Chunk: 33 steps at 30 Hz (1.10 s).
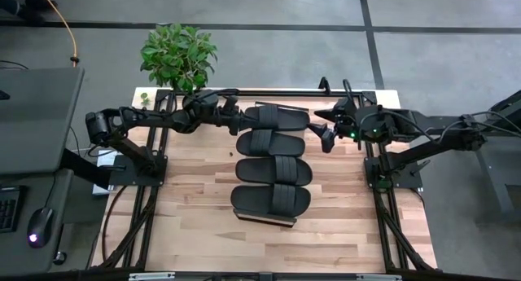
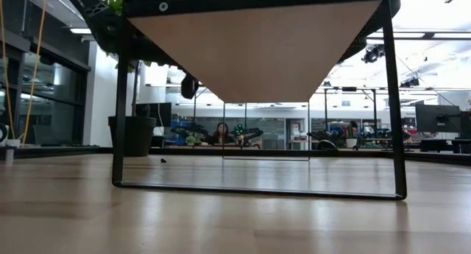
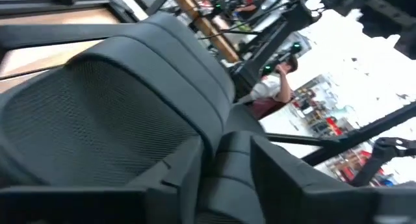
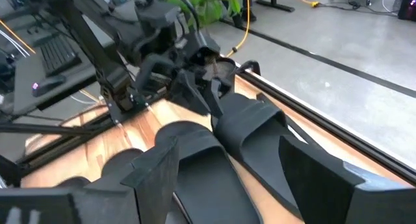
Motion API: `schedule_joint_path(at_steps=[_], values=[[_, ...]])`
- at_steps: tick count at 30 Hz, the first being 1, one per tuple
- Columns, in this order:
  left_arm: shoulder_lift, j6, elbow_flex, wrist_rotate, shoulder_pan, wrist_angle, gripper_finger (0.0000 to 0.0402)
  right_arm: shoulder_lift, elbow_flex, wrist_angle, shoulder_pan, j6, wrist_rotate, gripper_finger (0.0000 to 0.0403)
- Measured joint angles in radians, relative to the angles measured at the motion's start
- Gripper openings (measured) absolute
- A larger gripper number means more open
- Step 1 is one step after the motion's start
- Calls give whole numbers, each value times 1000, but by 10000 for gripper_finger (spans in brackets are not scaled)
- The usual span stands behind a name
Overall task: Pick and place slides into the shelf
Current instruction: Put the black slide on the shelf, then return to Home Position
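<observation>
Overhead, four black slide sandals lie side by side in a row on the shelf (image 1: 285, 221), a narrow rack that runs down the middle of the wooden worktop (image 1: 195, 208) from its far edge toward the near one. The farthest slide (image 1: 281, 116) sits slightly askew to the other three, with its end toward the left arm. Next along the row come the second slide (image 1: 270, 142), the third slide (image 1: 274, 169) and the nearest slide (image 1: 271, 201), each touching its neighbour.

The left gripper (image 1: 242, 116) is at the end of the farthest slide, its fingers (image 4: 214, 97) astride that end; in the right wrist view they look parted a little around the sole, but whether they press on it cannot be told. The left wrist view is filled by the ribbed strap of that slide.

The right gripper (image 1: 327, 134) hovers just beside the row on the other side, level with the first two slides, touching nothing, its fingers (image 4: 156, 165) partly open.

From worktop height the shelf shows as a light plank on a dark metal frame (image 2: 390, 99). A potted plant (image 1: 179, 57) stands at the far left corner of the worktop. A person (image 2: 221, 133) sits in the room behind.
</observation>
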Motion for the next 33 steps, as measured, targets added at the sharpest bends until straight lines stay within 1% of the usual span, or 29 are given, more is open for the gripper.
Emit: schedule_joint_path(at_steps=[6, 9, 12, 16, 20, 25, 29, 33], values=[[-12, -3, 0, -4, 1, 25, 190, 14, 0, -9, 0, 0, -2, 255], [-31, 12, 0, -11, 1, 25, 212, 19, 0, -8, 0, 2, -2, 255], [-54, 16, 1, -23, 2, 25, 226, 19, 0, -8, 0, 3, -4, 255], [-77, 18, 1, -18, 1, 17, 237, 19, 0, -8, 0, 3, -4, 255], [-106, 24, 2, 5, 1, -14, 239, 19, 0, -8, 0, -1, -4, 255], [-172, 108, 2, 23, 1, -30, 239, 19, 0, -3, 0, -28, 4, 255], [-241, 163, 2, 23, 1, -38, 239, 16, 0, 7, -1, -52, 20, 255], [-316, 223, 2, 47, 1, -39, 239, 10, 0, 8, -1, -73, 18, 255]])
